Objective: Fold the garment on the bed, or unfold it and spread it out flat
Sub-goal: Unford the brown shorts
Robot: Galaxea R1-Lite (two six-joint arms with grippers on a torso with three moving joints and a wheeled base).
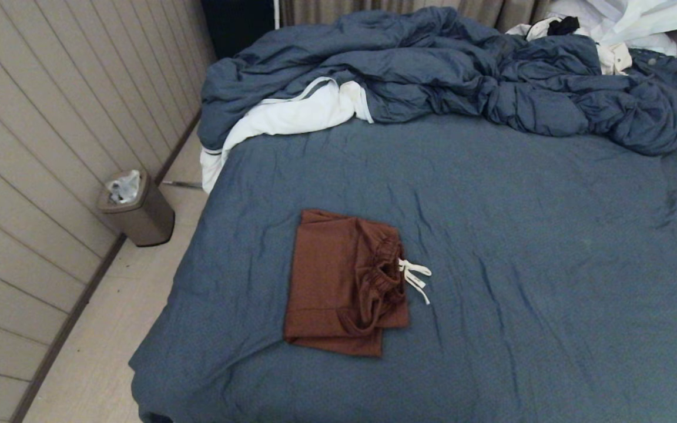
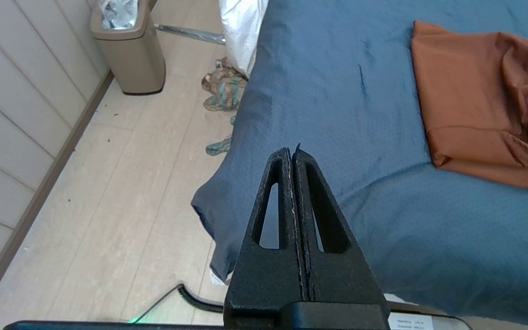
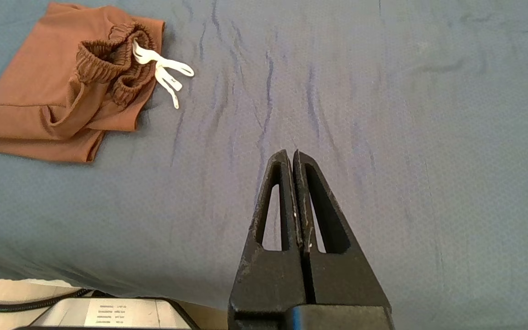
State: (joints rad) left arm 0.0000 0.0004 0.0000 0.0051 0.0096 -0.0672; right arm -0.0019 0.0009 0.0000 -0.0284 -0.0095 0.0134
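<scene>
While both arms hang back at the near edge of the bed (image 1: 550, 247), you are at the very start: the garment (image 1: 344, 282) is untouched. It lies folded into a compact rectangle on the sheet, at about 8 o'clock from the middle of the mattress in the head view, well apart from the rumpled duvet (image 1: 462, 76) at 12 o'clock. Its gathered waistband (image 1: 382, 267) is bunched along the right-hand side, with the white drawstring (image 1: 415, 276) spilling onto the sheet at 3 o'clock from the bundle.

Your left gripper (image 2: 293, 151) hovers over the bed's near left corner, fingers pressed together on nothing; the shorts sit at roughly 2 o'clock from its tips. Your right gripper (image 3: 290, 153) is likewise closed and empty above bare sheet, with the shorts at about 10 o'clock from it.

Since the garment is already folded, I judge unfolding and spreading it flat to be the job. You would need to open the jaws first, then bring each arm in to a separate edge. The thin fabric will probably slide, so pinch only the top layer.
</scene>
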